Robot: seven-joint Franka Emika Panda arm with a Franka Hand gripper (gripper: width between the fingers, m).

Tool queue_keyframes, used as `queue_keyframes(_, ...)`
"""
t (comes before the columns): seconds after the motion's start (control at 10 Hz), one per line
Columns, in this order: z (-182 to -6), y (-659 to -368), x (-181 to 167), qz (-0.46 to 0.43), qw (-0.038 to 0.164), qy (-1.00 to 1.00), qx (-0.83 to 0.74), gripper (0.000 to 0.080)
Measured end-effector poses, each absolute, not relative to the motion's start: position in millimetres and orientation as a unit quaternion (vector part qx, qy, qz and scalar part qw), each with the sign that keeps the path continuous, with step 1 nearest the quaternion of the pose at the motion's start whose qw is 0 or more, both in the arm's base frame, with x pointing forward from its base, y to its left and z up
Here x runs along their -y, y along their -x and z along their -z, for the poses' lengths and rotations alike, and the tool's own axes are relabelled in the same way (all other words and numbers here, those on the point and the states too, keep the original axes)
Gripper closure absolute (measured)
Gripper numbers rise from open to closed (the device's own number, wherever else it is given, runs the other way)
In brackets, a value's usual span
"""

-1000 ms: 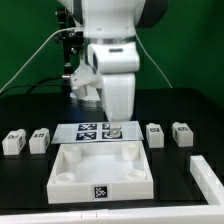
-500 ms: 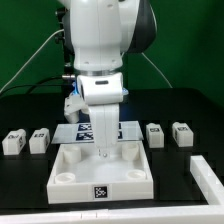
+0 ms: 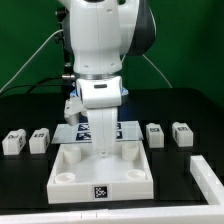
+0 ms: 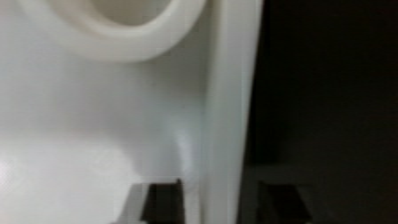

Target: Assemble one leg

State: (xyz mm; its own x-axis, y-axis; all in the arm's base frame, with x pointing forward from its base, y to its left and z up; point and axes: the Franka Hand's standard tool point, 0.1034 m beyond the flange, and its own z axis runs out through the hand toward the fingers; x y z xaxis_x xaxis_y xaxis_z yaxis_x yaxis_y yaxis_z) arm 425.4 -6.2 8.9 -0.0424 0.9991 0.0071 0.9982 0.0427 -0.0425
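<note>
Four small white legs with tags lie on the black table: two at the exterior view's left [image 3: 12, 141] [image 3: 39, 139] and two at its right [image 3: 155, 133] [image 3: 181, 132]. The large white square panel [image 3: 75, 183] with corner sockets lies in the front middle. My gripper [image 3: 100, 147] is down at the panel's far wall, away from every leg. In the wrist view the gripper [image 4: 228, 205] has one dark finger [image 4: 164, 203] on each side of the white wall [image 4: 217, 120], with a narrow gap still showing. A round socket [image 4: 134, 25] shows nearby. The gripper holds nothing.
The marker board [image 3: 122, 130] lies flat just behind the panel, partly hidden by my arm. A white angled bar [image 3: 205, 176] lies at the front of the exterior view's right. Cables and a green backdrop stand behind the table.
The arm moved toward the exterior view's left and came down from above the marker board to the panel's far wall. In the last half second it barely moved.
</note>
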Motion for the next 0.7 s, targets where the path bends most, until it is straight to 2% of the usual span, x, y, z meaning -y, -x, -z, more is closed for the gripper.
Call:
queue_keyframes(0.1,-9.1,-425.7,6.5,-0.013,0.017,0.692,0.721,0.0713)
queue_keyframes(0.2,-9.6,-426.5,6.5,-0.012,0.016,0.692,0.721,0.0741)
queue_keyframes(0.7,-9.6,-426.5,6.5,-0.011,0.016,0.692,0.721,0.0741)
